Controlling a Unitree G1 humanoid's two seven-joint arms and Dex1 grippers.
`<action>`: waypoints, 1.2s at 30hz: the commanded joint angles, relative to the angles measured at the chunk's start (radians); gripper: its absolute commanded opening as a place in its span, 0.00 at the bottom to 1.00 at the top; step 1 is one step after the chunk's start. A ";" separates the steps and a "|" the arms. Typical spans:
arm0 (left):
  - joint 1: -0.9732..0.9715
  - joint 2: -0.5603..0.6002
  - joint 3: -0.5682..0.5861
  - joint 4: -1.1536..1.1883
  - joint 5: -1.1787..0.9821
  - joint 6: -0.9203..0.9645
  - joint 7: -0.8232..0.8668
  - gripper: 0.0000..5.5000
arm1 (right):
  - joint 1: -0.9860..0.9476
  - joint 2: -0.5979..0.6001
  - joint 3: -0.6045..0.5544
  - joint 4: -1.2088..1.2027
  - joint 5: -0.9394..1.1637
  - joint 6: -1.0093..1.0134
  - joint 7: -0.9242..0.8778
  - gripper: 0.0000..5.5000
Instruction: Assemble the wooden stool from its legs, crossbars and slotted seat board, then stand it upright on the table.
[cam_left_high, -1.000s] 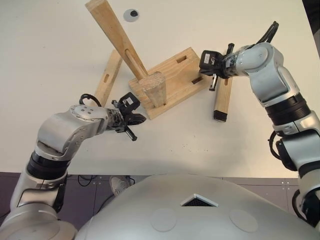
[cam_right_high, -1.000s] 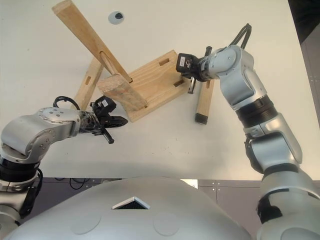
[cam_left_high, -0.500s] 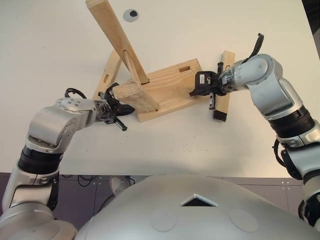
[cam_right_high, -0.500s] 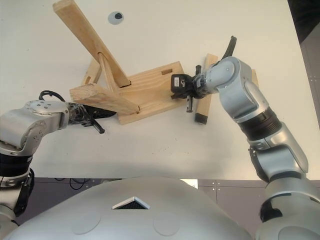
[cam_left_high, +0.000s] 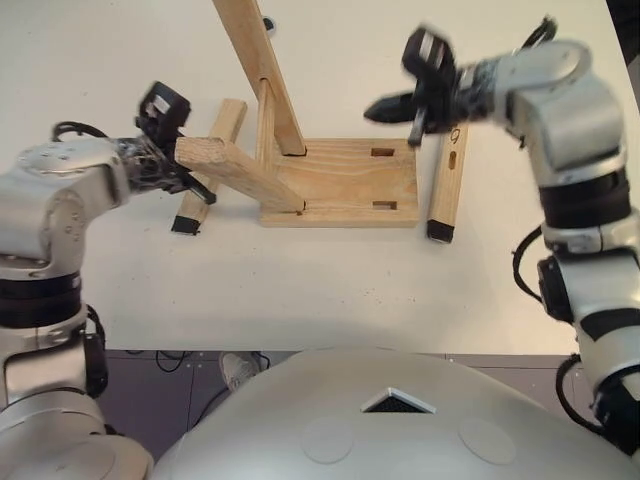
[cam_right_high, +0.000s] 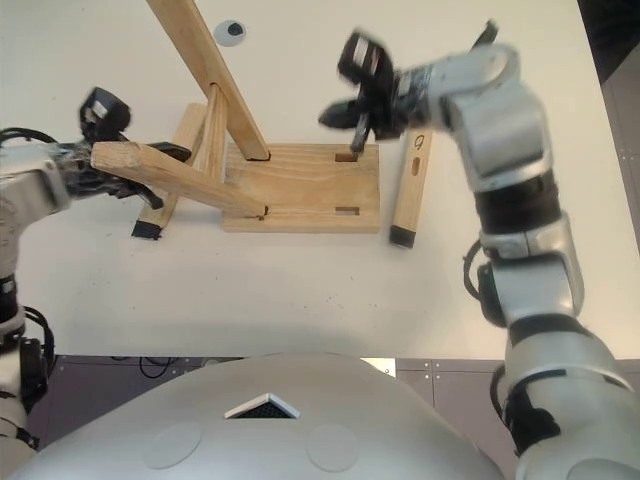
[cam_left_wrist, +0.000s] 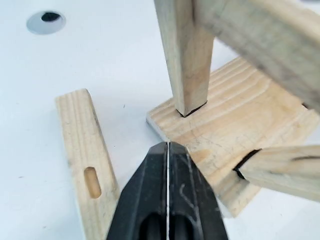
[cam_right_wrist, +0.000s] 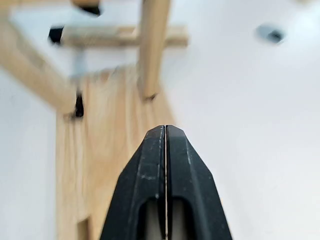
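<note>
1. While the seat board (cam_left_high: 340, 185) lies flat in the middle of the table (cam_left_high: 300, 300), two legs stand in the slots along its 9 o'clock edge. A tall leg (cam_left_high: 262, 70) slants up toward 12 o'clock. A leaning leg (cam_left_high: 235, 172) tips out past the board's edge toward 9 o'clock. A crossbar (cam_left_high: 265, 122) joins the two.
2. Two open slots (cam_left_high: 383, 153) sit along the board's 3 o'clock edge.
3. The right loose leg (cam_left_high: 445, 185) lies flat just beside that 3 o'clock edge, parallel to it and apart from it.
4. The left loose leg (cam_left_high: 212, 150) lies flat at 9 o'clock, partly under the leaning leg.
5. The left gripper (cam_left_wrist: 168, 145) has its fingers pressed together and holds nothing. It sits by the free end of the leaning leg, and I cannot tell whether it touches the wood.
6. The right gripper (cam_left_high: 372, 108) is also closed tight and empty. It hangs above the board's 1 o'clock corner with its tips pointing toward 9 o'clock.
7. A broad band of white table top runs from the board's 6 o'clock edge to the table's near edge. More white surface lies at 3 o'clock, beyond the right loose leg.
8. A round mark (cam_right_high: 232, 31) lies at 11 o'clock, well apart from the board.
</note>
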 joint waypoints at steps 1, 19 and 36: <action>0.107 0.124 -0.008 -0.132 -0.057 0.024 -0.114 0.00 | -0.051 0.052 0.033 0.286 -0.096 -0.165 -0.133 0.00; 0.169 -0.062 -0.388 -0.116 0.094 -0.037 0.070 0.00 | 0.107 -0.038 0.191 0.263 -0.226 -0.291 0.041 0.00; -0.195 -0.454 -0.388 0.440 0.282 -0.261 0.166 0.00 | 0.313 0.016 0.188 -0.155 -0.158 -0.002 -0.086 0.00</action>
